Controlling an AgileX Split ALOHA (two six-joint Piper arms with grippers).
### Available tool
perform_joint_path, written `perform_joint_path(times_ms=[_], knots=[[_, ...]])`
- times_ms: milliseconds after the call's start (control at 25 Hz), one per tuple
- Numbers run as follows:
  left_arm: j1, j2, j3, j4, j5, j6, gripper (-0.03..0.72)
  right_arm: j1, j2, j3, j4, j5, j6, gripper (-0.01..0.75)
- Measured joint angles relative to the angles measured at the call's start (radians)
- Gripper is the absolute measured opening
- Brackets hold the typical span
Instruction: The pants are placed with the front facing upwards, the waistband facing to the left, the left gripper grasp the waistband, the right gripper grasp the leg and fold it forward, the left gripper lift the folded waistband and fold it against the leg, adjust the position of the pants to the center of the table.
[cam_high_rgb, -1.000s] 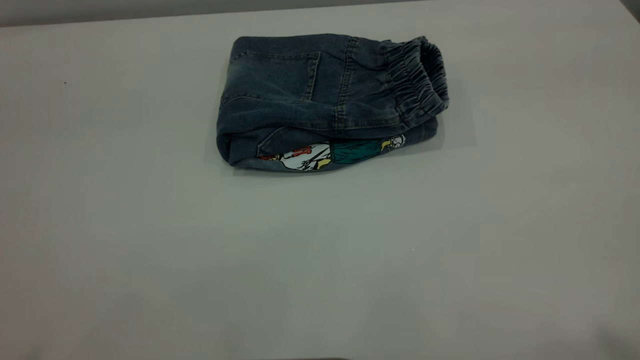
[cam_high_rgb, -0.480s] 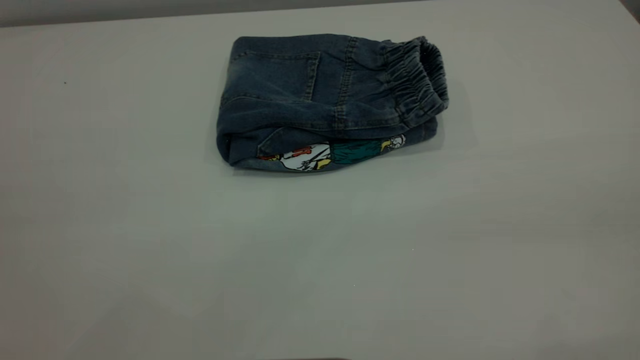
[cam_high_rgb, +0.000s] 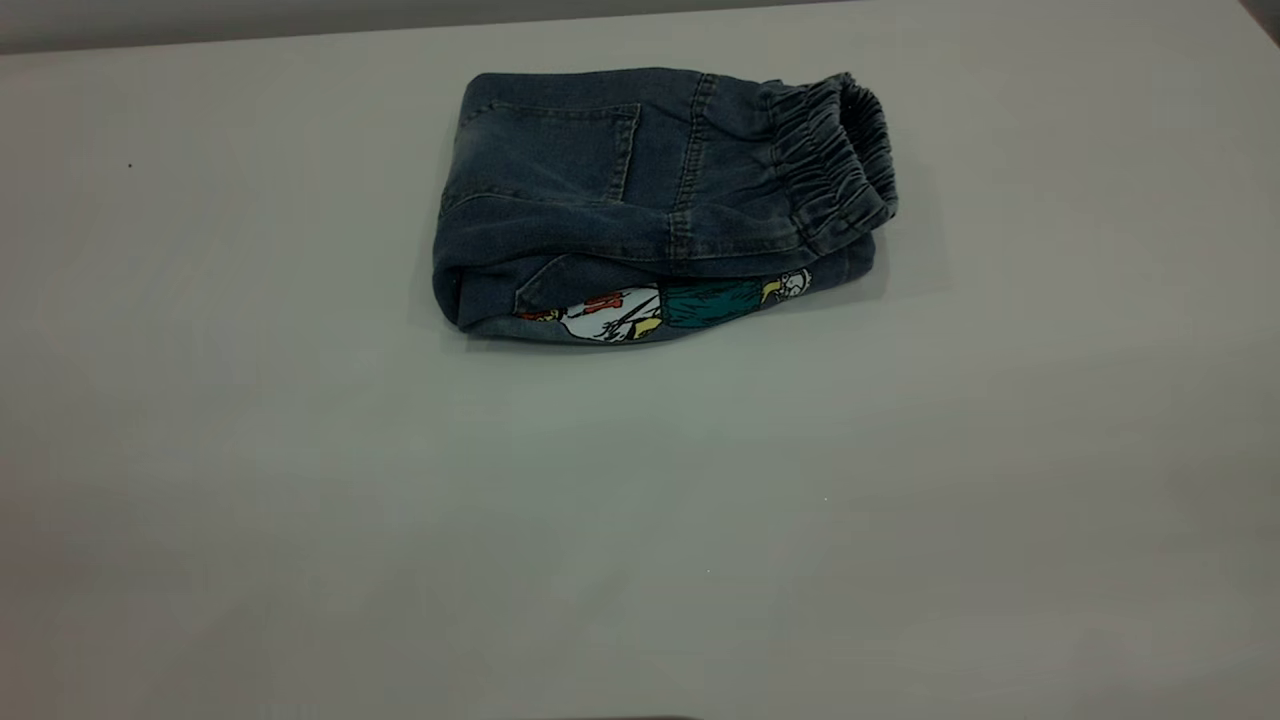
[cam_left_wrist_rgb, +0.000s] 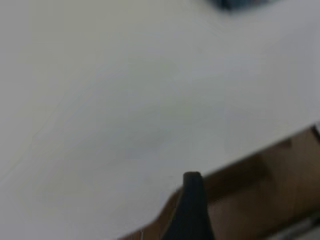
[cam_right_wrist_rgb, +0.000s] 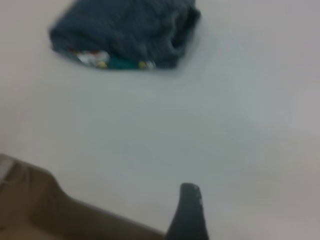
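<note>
The pants (cam_high_rgb: 655, 205) lie folded into a compact bundle on the tabletop (cam_high_rgb: 640, 520), toward its far side and slightly right of the middle in the exterior view. The waistband (cam_high_rgb: 835, 160) now rests at the bundle's right end, laid over the leg (cam_high_rgb: 660, 308), whose cartoon print shows along the near edge beneath the upper layer. Compared with the pictures from the preceding second, the bundle has not shifted and no arm has entered the exterior view; nothing has changed. Judgement: both folds appear complete, and only the repositioning toward the centre of the tabletop may remain, since the bundle sits far of centre. The left gripper (cam_left_wrist_rgb: 192, 207) is withdrawn near the tabletop's edge, well apart from the pants, of which only a dark sliver shows at one border of the left wrist view. The right gripper (cam_right_wrist_rgb: 189, 212) is likewise pulled back near the edge, with the bundle visible farther off. In each wrist view only a single dark finger tip is visible; the rest is cut off, so the state of either set of jaws cannot be told. Neither touches the cloth.
</note>
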Motion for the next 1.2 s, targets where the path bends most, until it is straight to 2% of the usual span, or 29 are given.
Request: perform_joint_path(times_ms=[160, 1200], knots=[[0.0, 0.0, 0.036, -0.023, 0.0, -0.004, 0.583, 0.0, 0.0, 0.051, -0.013, -0.035, 0.0, 0.526], [0.0, -0.001, 0.083, -0.06, -0.046, -0.036, 0.583, 0.0, 0.0, 0.052, -0.015, -0.045, 0.0, 0.526]])
